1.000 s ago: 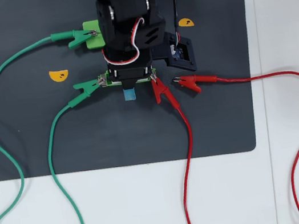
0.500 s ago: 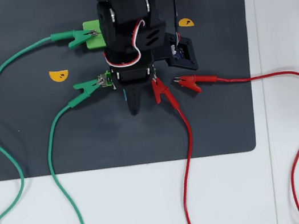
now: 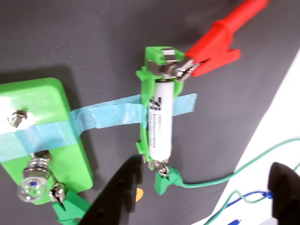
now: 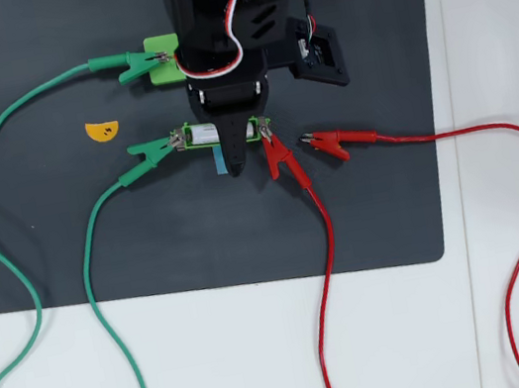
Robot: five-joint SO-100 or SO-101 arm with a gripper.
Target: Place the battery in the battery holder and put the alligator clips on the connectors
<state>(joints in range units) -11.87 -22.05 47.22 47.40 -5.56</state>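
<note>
- the hand (image 3: pixel 201 187) is spread wide and holds nothing; in the wrist view its two dark fingers (image 3: pixel 119 192) stand far apart at the lower edge.
- the battery (image 3: pixel 159 119) lies seated in the battery holder (image 3: pixel 146 79), just ahead of the hand and between the lines of its fingers.
- a red alligator clip (image 3: pixel 213 44) bites the metal tab at the holder's far end from the hand; a green alligator clip (image 3: pixel 166 178) grips the tab at the near end, close by one finger.
- a second red clip (image 4: pixel 331 142) lies loose on the dark mat (image 4: pixel 47 241), off to the side of the hand in the overhead view, clamped to nothing.
- the wider green plate (image 3: pixel 44 140), with a small bulb, sits beside the hand; another green clip (image 4: pixel 131 66) is at its edge.
- judgement: the loose red clip looks light, its rubber sleeve fairly grippy, but its wire will tug and twist it.
- the likely hold is across the sleeved handles behind the pivot, so squeezing opens the teeth; the bare metal nose seems slippery and narrow.
- blue tape (image 3: pixel 112 115) holds the holder down, so it should resist a gentle push.
</note>
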